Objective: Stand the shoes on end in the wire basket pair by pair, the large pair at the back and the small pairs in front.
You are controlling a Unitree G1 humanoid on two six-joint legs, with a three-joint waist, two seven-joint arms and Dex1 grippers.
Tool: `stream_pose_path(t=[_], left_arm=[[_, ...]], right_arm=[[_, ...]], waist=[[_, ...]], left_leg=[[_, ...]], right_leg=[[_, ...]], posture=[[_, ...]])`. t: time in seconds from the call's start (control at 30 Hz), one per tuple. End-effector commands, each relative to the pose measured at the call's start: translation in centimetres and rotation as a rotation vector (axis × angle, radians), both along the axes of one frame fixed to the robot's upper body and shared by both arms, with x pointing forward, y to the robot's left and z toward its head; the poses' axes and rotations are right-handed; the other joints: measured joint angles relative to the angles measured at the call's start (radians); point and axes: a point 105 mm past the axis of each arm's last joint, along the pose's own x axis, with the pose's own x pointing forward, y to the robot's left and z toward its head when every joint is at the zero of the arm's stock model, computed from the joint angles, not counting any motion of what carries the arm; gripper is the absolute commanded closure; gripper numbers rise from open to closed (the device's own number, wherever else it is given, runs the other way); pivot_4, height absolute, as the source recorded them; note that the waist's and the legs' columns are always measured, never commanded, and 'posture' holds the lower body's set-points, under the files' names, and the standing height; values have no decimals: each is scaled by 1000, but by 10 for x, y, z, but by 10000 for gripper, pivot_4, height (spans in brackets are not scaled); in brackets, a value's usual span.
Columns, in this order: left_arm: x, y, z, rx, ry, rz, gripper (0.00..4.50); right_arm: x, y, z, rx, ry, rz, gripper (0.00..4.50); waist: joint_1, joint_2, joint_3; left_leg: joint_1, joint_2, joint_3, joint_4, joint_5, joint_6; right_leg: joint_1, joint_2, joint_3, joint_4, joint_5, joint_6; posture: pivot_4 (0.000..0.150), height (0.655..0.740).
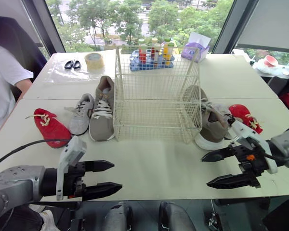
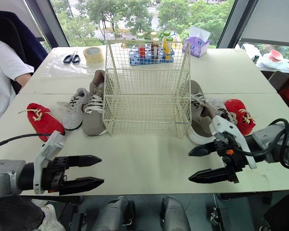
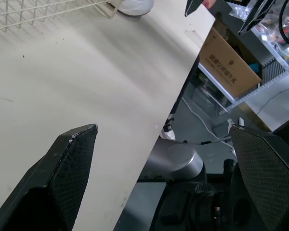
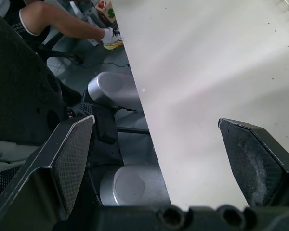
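Gaping, left tool (image 1: 117, 175) and right tool (image 1: 205, 170) hover before basket (image 1: 156, 110).

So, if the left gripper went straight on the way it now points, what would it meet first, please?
Probably the right gripper: the left gripper points sideways along the near edge of the table, over bare tabletop, towards it. The wire basket lies off that line, farther back. Depth is unclear.

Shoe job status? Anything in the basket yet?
Done: nothing, basket is empty. In hand: nothing, left gripper and right gripper are open over the table. Left: tan pair, grey pair and red pair, each split either side of the basket.
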Motion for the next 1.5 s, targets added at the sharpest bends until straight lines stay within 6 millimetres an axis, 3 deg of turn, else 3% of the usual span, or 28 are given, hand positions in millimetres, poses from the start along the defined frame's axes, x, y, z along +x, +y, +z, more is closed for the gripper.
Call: stream_pose_path(t=[0.03, 0.67, 0.77, 0.83, 0.93, 1.0, 1.2, 1.3, 1.43, 1.5], left_arm=[[4, 1, 5, -22, -27, 11, 301], [-1, -7, 6, -63, -20, -6, 301], [13, -1, 8, -37, -82, 59, 301], [26, 6, 17, -28, -137, 91, 301], [54, 14, 65, -75, -299, 133, 301], [61, 10, 87, -96, -379, 126, 301], [73, -17, 101, -255, -446, 175, 301], [77, -27, 87, -260, -439, 211, 301], [64, -40, 73, -297, -399, 199, 301], [59, -40, 65, -278, -384, 197, 0]], right_arm=[[-1, 5, 4, 7, -24, 26, 0], [1, 8, 6, 11, -31, 42, 0], [18, 7, 20, 19, -138, -6, 0], [30, 7, 34, 26, -203, -32, 0], [47, 13, 73, 68, -337, -36, 0], [58, 13, 80, 6, -406, -23, 0], [87, 25, 68, -47, -422, 44, 0], [90, 31, 53, -68, -394, 89, 0], [91, 38, 29, -144, -367, 142, 0], [92, 40, 21, -166, -354, 160, 5351]], waist=[[0, 0, 0], [0, 0, 0], [0, 0, 0], [0, 0, 0], [2, 0, 0], [0, 0, 0], [-6, -2, 0], [-2, -2, 0], [0, -2, 0], [-2, -2, 0]], left_leg=[[0, 0, 0, 0, 0, 0], [0, 0, 0, 0, 0, 0], [0, 0, 0, 1, 1, 1], [0, 0, 0, 1, 0, 0], [1, 0, 0, 2, 1, -1], [0, 0, -1, 2, 1, -1], [1, -2, 4, 2, 3, -1], [0, -2, 4, 2, 3, -2], [1, -2, 3, 3, 4, -2], [1, -2, 3, 3, 4, -2]], right_leg=[[0, 0, 0, 0, 0, 0], [0, 0, 0, 0, 0, 0], [0, 1, 0, 0, 0, 0], [0, 1, 0, 1, 0, 0], [1, 2, 0, 1, 0, -1], [0, 3, 0, 1, 1, -1], [2, 1, 2, 0, 2, 8], [2, 1, 2, 1, 3, 11], [2, 1, 1, 2, 3, 11], [2, 1, 1, 2, 3, 11]], posture=[[1500, 7400], [1500, 7400], [1500, 7400], [1500, 7400], [1500, 7400], [1500, 7400], [1500, 7400], [1500, 7400], [1500, 7400], [1500, 7400]])
